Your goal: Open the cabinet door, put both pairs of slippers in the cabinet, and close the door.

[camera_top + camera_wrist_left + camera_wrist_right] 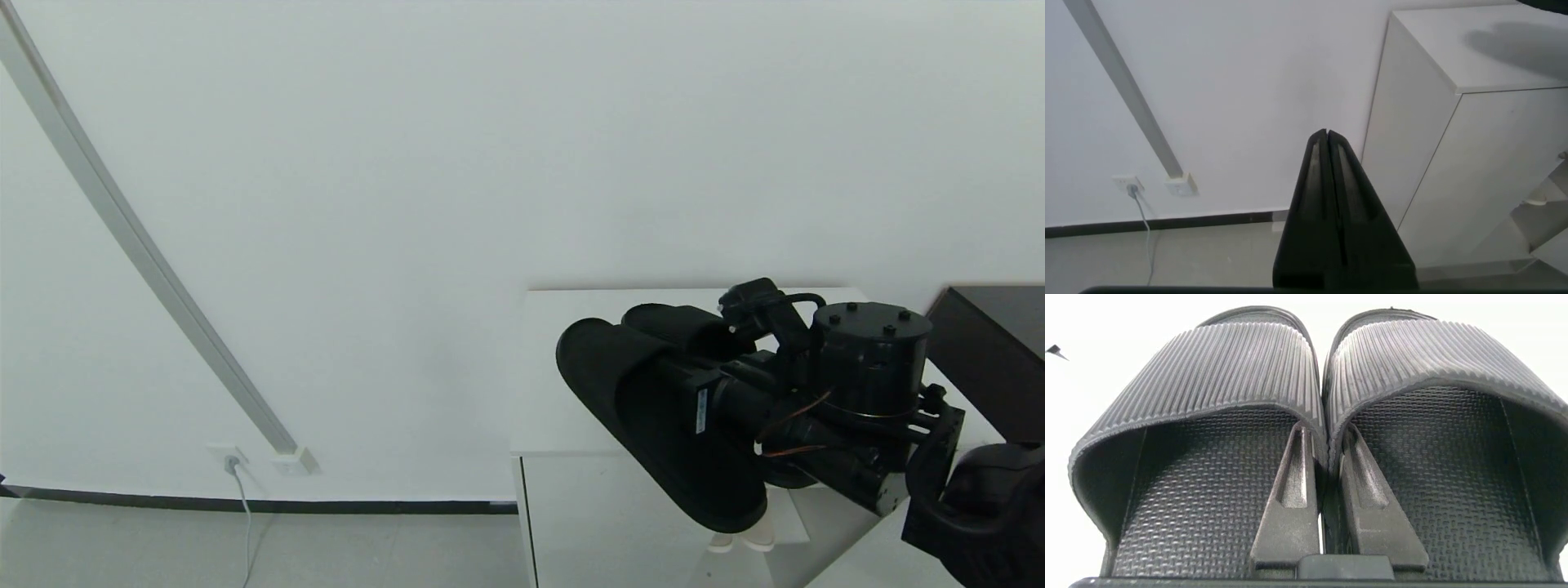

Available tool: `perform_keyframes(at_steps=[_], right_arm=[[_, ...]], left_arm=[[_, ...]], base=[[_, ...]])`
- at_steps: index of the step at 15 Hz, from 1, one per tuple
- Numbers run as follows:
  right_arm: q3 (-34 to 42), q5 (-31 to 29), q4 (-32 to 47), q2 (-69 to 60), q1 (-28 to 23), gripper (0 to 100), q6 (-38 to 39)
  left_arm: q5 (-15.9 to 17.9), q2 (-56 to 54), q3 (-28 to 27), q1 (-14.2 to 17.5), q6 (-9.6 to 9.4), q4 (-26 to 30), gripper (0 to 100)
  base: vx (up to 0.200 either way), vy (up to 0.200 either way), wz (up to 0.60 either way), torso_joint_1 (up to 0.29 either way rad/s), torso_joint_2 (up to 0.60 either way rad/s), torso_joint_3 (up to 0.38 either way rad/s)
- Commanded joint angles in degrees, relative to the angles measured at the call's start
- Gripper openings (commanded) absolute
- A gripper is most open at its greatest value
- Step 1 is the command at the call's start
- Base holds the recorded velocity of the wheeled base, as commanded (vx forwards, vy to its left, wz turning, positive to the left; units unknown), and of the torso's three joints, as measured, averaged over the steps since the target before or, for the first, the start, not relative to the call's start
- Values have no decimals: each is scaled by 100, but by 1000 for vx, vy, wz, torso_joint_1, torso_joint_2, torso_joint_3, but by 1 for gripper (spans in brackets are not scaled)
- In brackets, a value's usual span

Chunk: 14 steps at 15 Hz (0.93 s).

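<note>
Carrying step, by the look of it: a pair of black slippers [653, 408] clamped in the right gripper [1327, 437], lower right of the head view, overlapping the top and front of the white cabinet [563, 384]. Jaws drawn nearly together, one finger inside each slipper, squeezing the two inner side walls between them. Left gripper [1327, 139] at lower centre of its own view, jaws pressed fully together on nothing, apart from the cabinet's side. Shelves visible at the right edge of the left wrist view, so probably open already, though hard to tell for sure. To do it well: keep the squeeze firm, with only thin walls pinched. Bring the pair down towards the shelves at the bottom of the head view, toes first and level. Go slowly past the cabinet top's edge to avoid knocking a sole loose. Let go only once resting flat on a shelf, deep enough to clear the door.
</note>
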<state>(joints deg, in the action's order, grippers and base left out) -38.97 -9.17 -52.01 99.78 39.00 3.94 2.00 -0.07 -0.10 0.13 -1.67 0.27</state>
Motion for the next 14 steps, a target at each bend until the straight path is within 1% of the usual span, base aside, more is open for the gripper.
perform_keyframes(at_steps=[1,9,14], right_arm=[[13,-6,-3,-29,11,0,2],[13,-24,-3,77,11,0,-7],[21,-41,-3,68,134,0,-7]], left_arm=[[2,7,1,4,0,0,0],[2,7,1,4,9,0,0],[11,7,1,4,9,0,0]], base=[[-200,0,0,-2,2,7],[-200,0,0,2,2,1],[0,0,0,0,0,0]])
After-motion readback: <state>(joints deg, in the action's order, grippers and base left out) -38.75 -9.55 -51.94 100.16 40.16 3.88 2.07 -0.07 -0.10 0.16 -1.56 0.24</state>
